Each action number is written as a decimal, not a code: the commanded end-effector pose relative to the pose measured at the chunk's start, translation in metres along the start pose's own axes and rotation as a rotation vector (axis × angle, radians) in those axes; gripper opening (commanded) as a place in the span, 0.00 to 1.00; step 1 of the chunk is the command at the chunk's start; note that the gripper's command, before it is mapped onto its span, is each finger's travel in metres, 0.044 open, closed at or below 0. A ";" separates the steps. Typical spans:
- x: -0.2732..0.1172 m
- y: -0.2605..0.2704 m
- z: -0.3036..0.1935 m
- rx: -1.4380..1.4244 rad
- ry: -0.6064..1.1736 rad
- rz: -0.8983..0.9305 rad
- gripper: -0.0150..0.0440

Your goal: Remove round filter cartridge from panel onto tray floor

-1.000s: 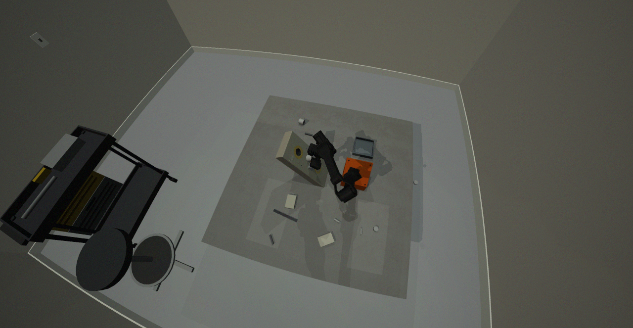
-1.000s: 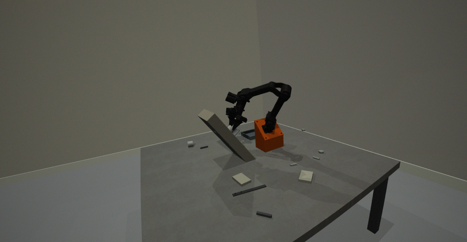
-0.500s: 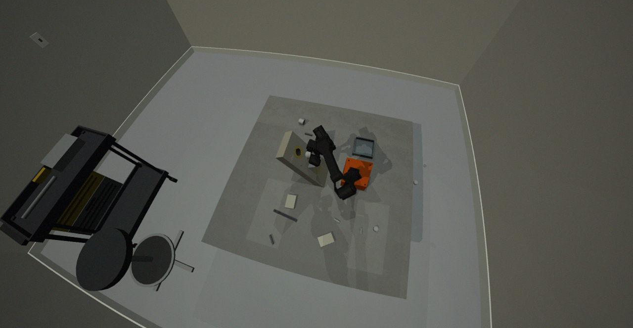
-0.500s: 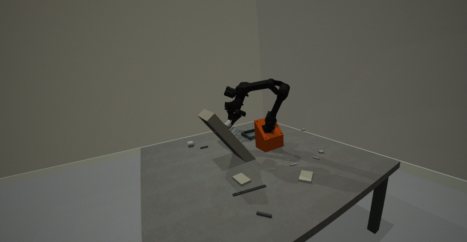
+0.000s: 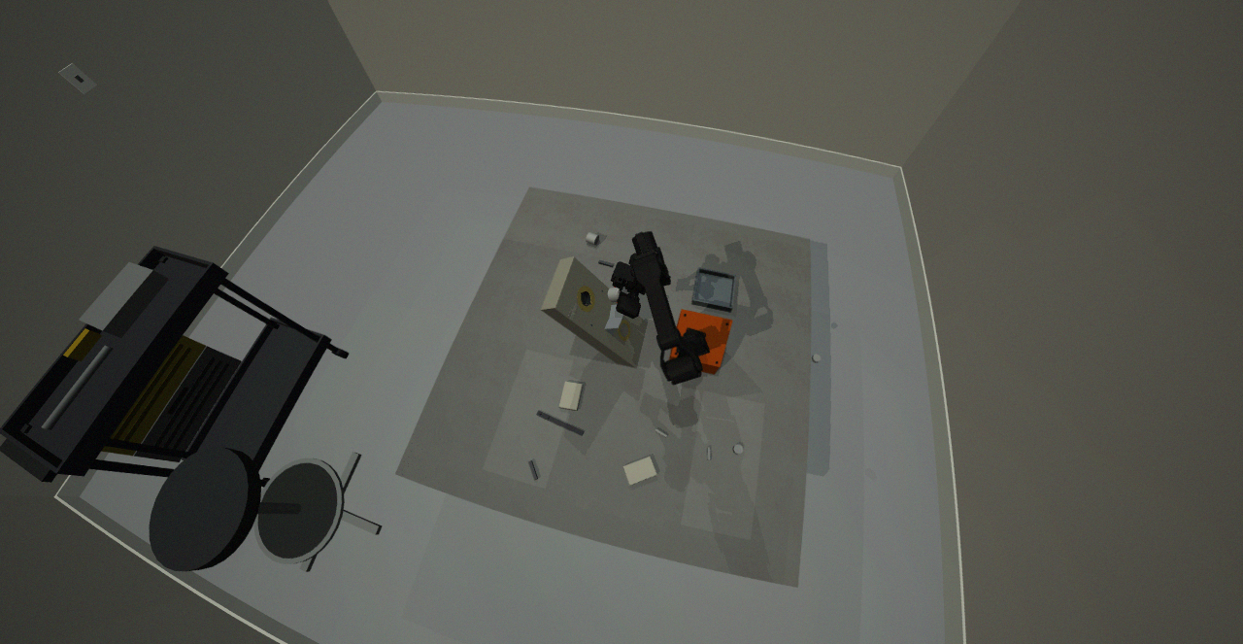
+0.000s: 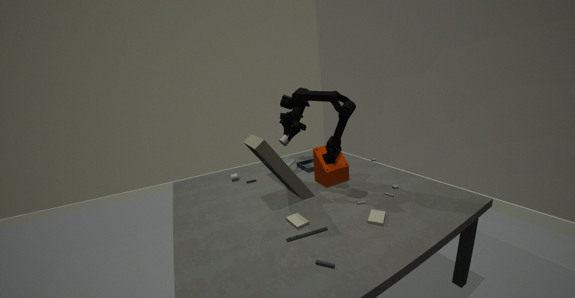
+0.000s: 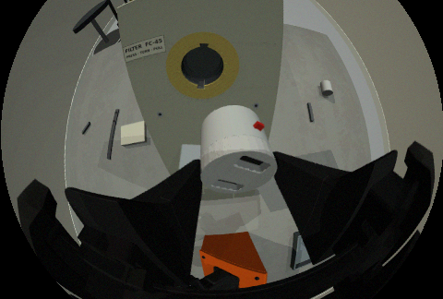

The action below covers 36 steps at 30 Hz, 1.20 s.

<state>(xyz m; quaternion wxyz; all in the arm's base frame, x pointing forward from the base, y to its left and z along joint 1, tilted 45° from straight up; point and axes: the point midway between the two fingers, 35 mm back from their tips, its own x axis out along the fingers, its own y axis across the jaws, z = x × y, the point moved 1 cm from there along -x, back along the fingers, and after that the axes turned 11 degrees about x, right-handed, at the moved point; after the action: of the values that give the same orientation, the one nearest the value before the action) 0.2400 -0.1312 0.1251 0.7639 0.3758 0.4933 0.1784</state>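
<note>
The white round cartridge (image 5: 613, 293) (image 6: 283, 139) (image 7: 234, 135), with two slots on its face and a red mark on its side, is out of the panel. My gripper (image 6: 285, 136) (image 7: 236, 162) is shut on it, one finger at each side, and holds it in the air in front of the panel's sloping face. The beige panel (image 5: 559, 288) (image 6: 277, 167) (image 7: 249, 22) leans on the table; its yellow-ringed round opening (image 7: 202, 65) is empty. The blue-grey tray (image 5: 716, 291) (image 6: 305, 168) (image 7: 295, 257) stands beside the orange base, apart from the cartridge. No cartridge shows in the tray.
The orange robot base (image 5: 716, 340) (image 6: 335, 174) (image 7: 233, 248) is beside the tray. A pale plate (image 5: 613, 319) (image 7: 189, 153) is near the panel's lower face. A small white cylinder (image 5: 591, 238) (image 6: 234, 177) (image 7: 326, 88), cream blocks (image 5: 570, 394) (image 5: 640, 469) and a dark bar (image 5: 559, 422) (image 6: 307, 234) lie on the table.
</note>
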 end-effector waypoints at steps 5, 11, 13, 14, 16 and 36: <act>0.002 -0.032 0.008 0.000 0.004 -0.002 0.25; 0.006 -0.061 0.012 -0.001 0.003 -0.003 0.25; 0.008 -0.070 0.013 -0.002 0.002 -0.003 0.25; 0.009 -0.075 0.013 -0.002 0.002 -0.003 0.25; 0.010 -0.070 0.011 0.012 0.007 0.000 0.25; -0.020 -0.205 -0.059 0.757 -0.051 -0.441 0.25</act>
<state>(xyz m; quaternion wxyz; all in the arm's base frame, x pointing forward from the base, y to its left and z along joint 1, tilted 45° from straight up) 0.1705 -0.2462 -0.0200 0.6249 0.5071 0.5751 -0.1468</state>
